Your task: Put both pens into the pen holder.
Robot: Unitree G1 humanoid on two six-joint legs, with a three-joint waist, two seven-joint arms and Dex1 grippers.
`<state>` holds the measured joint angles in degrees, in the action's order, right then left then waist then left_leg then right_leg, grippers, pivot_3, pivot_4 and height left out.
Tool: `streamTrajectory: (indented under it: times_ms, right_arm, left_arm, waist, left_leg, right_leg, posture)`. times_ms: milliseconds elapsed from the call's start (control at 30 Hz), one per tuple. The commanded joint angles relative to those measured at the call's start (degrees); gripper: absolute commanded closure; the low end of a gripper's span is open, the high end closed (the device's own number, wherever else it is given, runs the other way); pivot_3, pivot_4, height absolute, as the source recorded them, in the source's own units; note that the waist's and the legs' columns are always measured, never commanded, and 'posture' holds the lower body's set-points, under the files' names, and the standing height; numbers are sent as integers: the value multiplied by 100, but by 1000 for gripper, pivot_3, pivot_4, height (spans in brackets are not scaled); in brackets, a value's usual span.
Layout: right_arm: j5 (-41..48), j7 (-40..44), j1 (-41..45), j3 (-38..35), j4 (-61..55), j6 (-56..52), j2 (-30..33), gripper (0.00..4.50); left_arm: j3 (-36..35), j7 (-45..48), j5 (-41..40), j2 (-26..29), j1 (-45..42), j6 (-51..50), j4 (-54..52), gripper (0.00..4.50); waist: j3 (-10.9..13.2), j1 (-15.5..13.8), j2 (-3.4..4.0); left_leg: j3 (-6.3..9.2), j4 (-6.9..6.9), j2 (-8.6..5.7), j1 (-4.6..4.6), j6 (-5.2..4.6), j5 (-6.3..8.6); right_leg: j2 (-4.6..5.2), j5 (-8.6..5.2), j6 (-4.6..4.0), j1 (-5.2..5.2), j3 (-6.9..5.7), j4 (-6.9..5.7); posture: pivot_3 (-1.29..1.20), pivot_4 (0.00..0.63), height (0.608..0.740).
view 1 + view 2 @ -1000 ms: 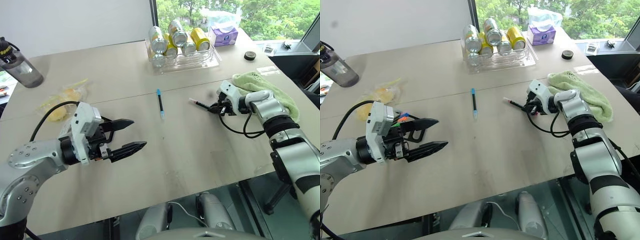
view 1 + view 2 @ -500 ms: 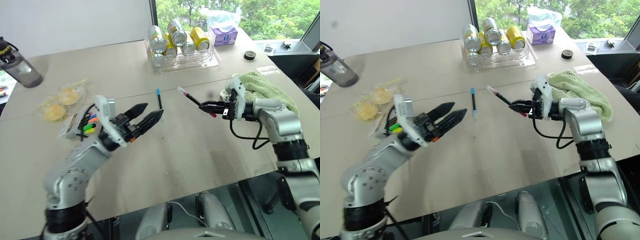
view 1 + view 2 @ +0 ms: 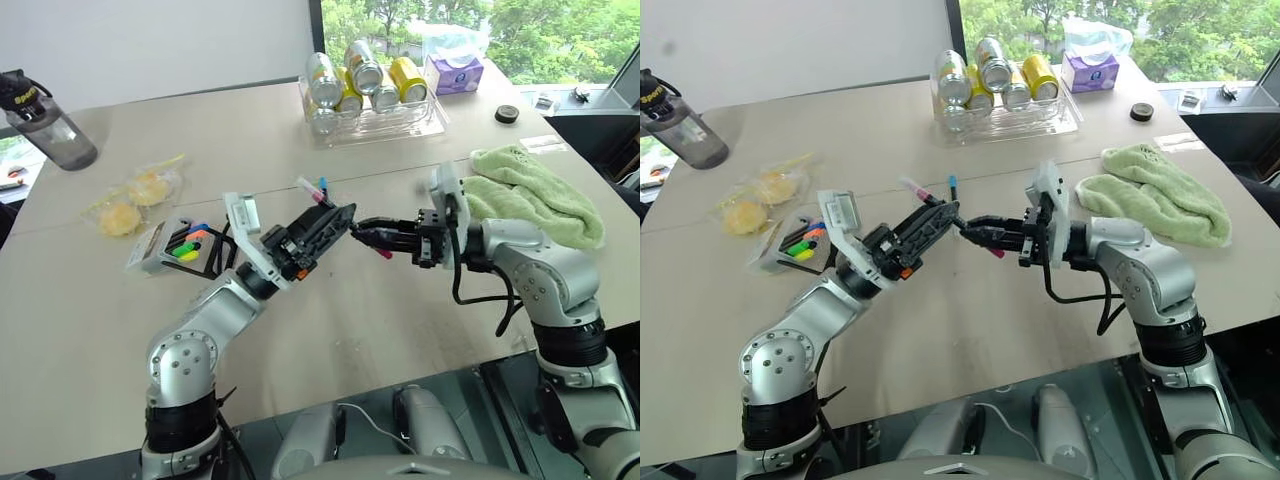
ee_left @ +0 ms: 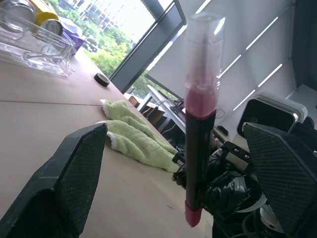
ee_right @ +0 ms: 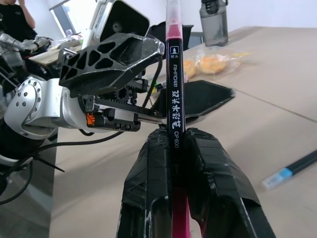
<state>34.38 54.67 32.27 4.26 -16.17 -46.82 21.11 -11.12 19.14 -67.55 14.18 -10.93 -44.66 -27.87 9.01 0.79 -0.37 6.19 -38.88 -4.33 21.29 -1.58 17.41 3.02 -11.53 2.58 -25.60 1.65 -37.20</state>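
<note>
We look down from the head over the table; both wrist cameras sit close, facing each other, sharing the pink pen between them.

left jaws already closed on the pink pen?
No. In the left wrist view the left gripper has its jaws spread wide on either side of the pink pen, which the right gripper clamps.

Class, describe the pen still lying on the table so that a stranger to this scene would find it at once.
Start at the clear tray of cans at the far side of the table. Just in front of it, behind the two grippers, lies a slim dark pen flat on the tabletop. Its light blue cap sets it apart from the magenta pen, which the right gripper holds in the air.
</note>
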Motion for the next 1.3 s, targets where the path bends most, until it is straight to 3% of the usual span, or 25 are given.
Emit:
streamTrajectory:
  times_ms: [33, 100, 300, 333, 467, 533, 700, 867, 1000, 1300]
  right_arm:
    - [179, 44, 6, 69, -250, 95, 41, 4500]
    - [184, 37, 8, 102, -232, 112, 60, 4500]
    - [59, 79, 89, 231, -52, 301, 180, 4500]
    - [24, 88, 100, 256, -20, 353, 197, 3506]
    - [-68, -108, 113, 170, 190, 381, 198, 1735]
    - [-162, -106, 58, 70, 396, 481, 323, 740]
    - [-76, 646, -123, -283, 640, 1347, 758, 740]
    - [126, 1099, 134, -559, 944, 1464, 1047, 740]
    - [-6, 1454, 186, -496, 1180, 1650, 1334, 740]
    - [216, 1704, 500, -608, 1336, 1608, 1299, 740]
  left_arm:
    - [230, 121, -163, -136, -11, 136, -220, 504]
    - [307, 141, -232, -207, -8, 166, -285, 1280]
    - [345, 133, -62, -194, 55, 383, -365, 4243]
    - [337, 121, -37, -193, 60, 419, -367, 4500]
    - [375, -62, 299, -99, 113, 597, -573, 4496]
    - [464, -161, 1327, 66, 78, 1123, -712, 4496]
    - [1338, -1025, 5541, 1355, 60, 2637, -529, 4496]
    - [1758, -1294, 8157, 2603, 433, 2739, -680, 4496]
    - [1745, -1246, 9217, 2742, 708, 2380, -1123, 4496]
    - [1784, -1071, 10251, 1943, 850, 1822, -1400, 4496]
  waist:
    - [0, -3, 0]
    - [0, -2, -1]
    - [0, 1, -1]
    - [0, -2, -1]
    - [0, -5, -1]
    - [0, -5, -1]
    - [0, -36, -1]
    - [2, -2, -3]
    - [3, -23, -5]
    - [4, -28, -5]
  left_leg:
    - [0, 0, 0, 0, 0, 0]
    - [0, 0, -1, 0, 0, 0]
    - [0, 0, 1, -1, 0, 0]
    - [0, 0, 1, -1, 0, 0]
    - [0, -2, -1, 0, 0, 0]
    - [0, -1, -1, 0, 0, 0]
    - [-6, 4, -3, -1, 0, 0]
    - [-28, 45, -2, -15, -3, 0]
    - [-17, 52, 5, -10, -3, 0]
    - [-9, 46, 6, 0, -4, 1]
  right_leg:
    - [0, 0, 0, 0, 0, 0]
    - [1, 0, 0, 0, 0, 1]
    - [-1, 0, 0, 0, 0, 0]
    - [-1, 0, 0, 1, 0, 0]
    - [0, 0, 0, 2, 0, 1]
    - [0, 0, 0, 1, 1, 1]
    - [-1, 0, 0, 3, 1, 7]
    - [-2, 0, 0, -1, 29, 24]
    - [-2, 0, 0, -3, 14, 34]
    - [2, 0, 0, -4, 5, 35]
  posture:
    - [0, 150, 739]
    - [0, 150, 739]
    - [0, 150, 739]
    - [0, 150, 739]
    - [0, 150, 739]
    - [0, 150, 739]
    - [0, 150, 739]
    - [0, 150, 739]
    - [0, 150, 739]
    - [0, 150, 739]
